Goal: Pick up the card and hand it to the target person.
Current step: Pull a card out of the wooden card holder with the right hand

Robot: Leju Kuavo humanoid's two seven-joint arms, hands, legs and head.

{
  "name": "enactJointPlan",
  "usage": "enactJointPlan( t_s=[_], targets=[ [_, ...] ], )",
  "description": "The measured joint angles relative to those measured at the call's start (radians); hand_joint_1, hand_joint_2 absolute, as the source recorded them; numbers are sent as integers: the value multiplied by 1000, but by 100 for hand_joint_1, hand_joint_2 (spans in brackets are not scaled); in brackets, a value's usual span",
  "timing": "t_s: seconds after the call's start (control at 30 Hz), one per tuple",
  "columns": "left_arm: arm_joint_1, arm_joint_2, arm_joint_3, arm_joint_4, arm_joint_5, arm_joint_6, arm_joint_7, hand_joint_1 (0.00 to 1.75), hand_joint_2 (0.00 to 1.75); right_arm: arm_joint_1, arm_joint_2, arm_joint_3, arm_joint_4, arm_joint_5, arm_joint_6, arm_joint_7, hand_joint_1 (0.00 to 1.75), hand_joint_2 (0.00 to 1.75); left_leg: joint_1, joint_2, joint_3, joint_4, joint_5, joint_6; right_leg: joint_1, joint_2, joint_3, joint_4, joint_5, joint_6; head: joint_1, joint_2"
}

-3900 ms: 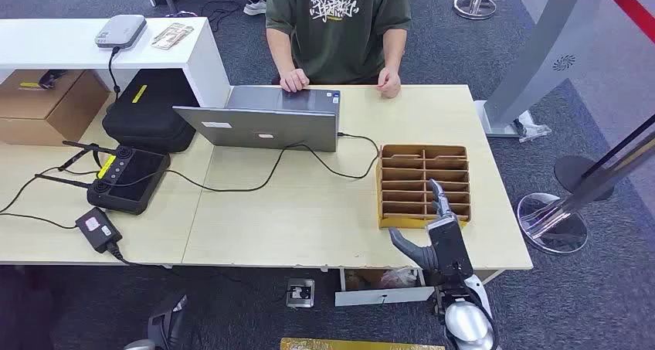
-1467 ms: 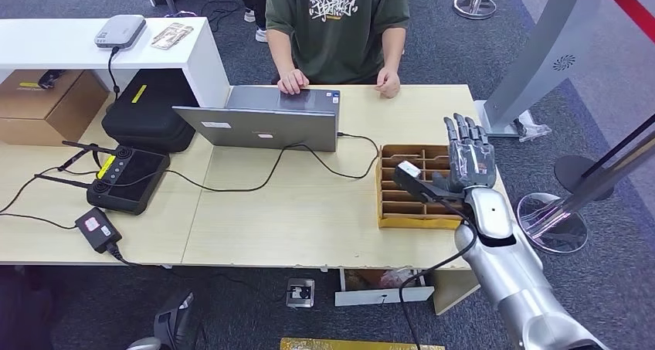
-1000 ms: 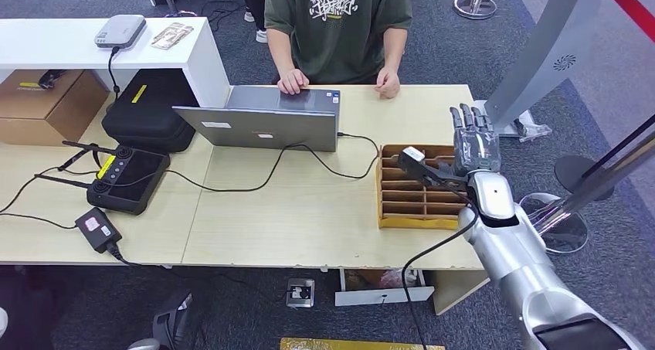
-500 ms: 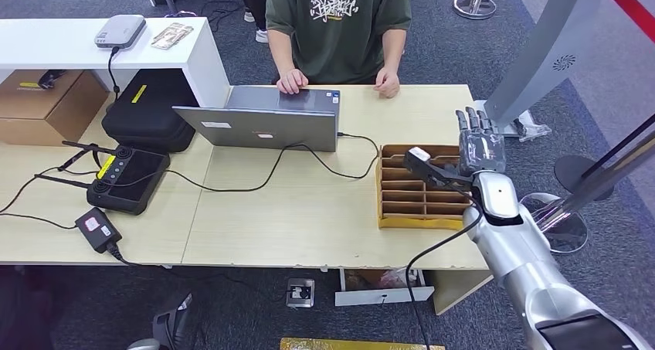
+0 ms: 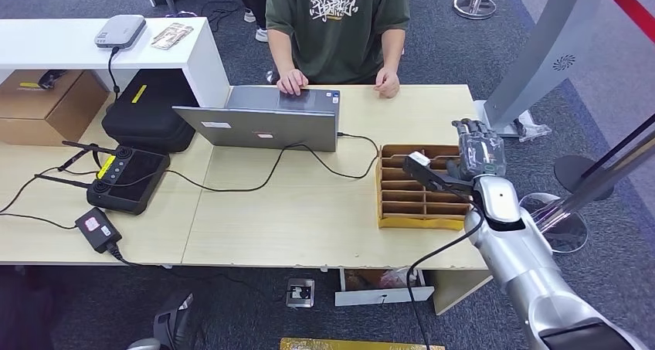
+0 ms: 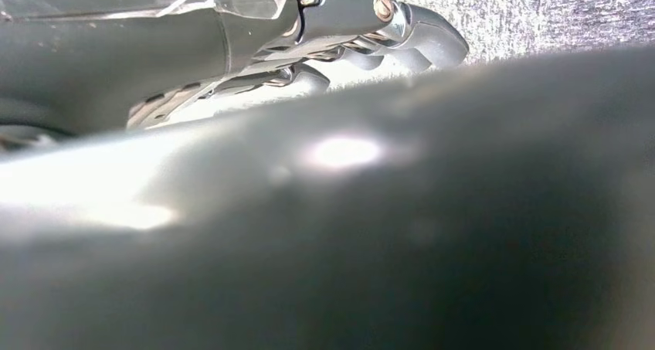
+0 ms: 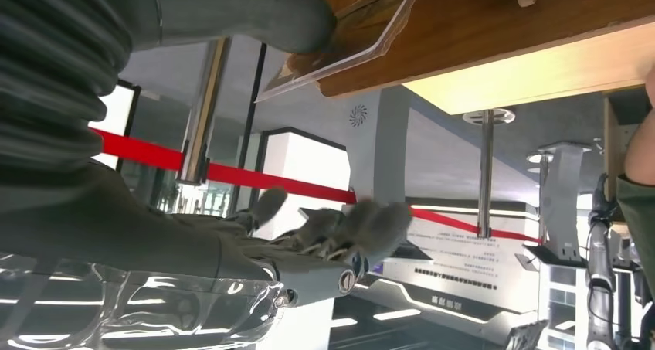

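Observation:
My right hand (image 5: 477,154) hovers over the far right part of a wooden slotted tray (image 5: 409,220) on the table, thumb stretched out over the slots. In the right wrist view a thin clear card (image 7: 351,27) lies against the thumb's tip. The darker fingers (image 7: 347,225) are blurred and stand well apart from the thumb, with nothing between them. The person (image 5: 337,18) in a green shirt stands across the table, one hand on the laptop and the other on the tabletop. My left hand (image 6: 371,25) shows loosely curved fingers beside my own body, holding nothing.
An open laptop (image 5: 263,124) with a trailing cable sits mid-table. A black case (image 5: 147,110), a controller (image 5: 127,180) and a small adapter (image 5: 98,230) lie at the left. A stanchion base (image 5: 552,222) and a grey pillar (image 5: 541,49) stand right of the table.
My right arm has moved from the table's front edge to above the tray. In the last half second its fingers have bent downward and the thumb has dipped slightly.

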Motion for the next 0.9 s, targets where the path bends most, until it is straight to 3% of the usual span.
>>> enactJointPlan(
  t_s=[0.33,0.37,0.5,0.67,0.9],
  targets=[
    [0,0,-2,0,1,0,0,0,0,5,-2,0,-16,-5,11,5,72,175,0,0,0,0,0,0,0,0,0,0,0,0,0,0],
    [0,0,-2,0,1,0,0,0,0,5,-3,0,-16,-5,11,5,81,175,0,0,0,0,0,0,0,0,0,0,0,0,0,0],
    [0,0,-3,0,2,0,0,0,0,6,-3,0,-17,-7,20,1,143,175,0,0,0,0,0,0,0,0,0,0,0,0,0,0],
    [0,0,-3,0,3,0,0,0,0,12,-3,0,-17,-10,22,-3,162,175,0,0,0,0,0,0,0,0,0,0,0,0,0,0],
    [0,0,-5,0,4,0,0,0,0,30,-5,0,-19,-12,23,1,168,175,0,0,1,0,0,0,0,1,0,0,0,0,0,0]
  ],
)
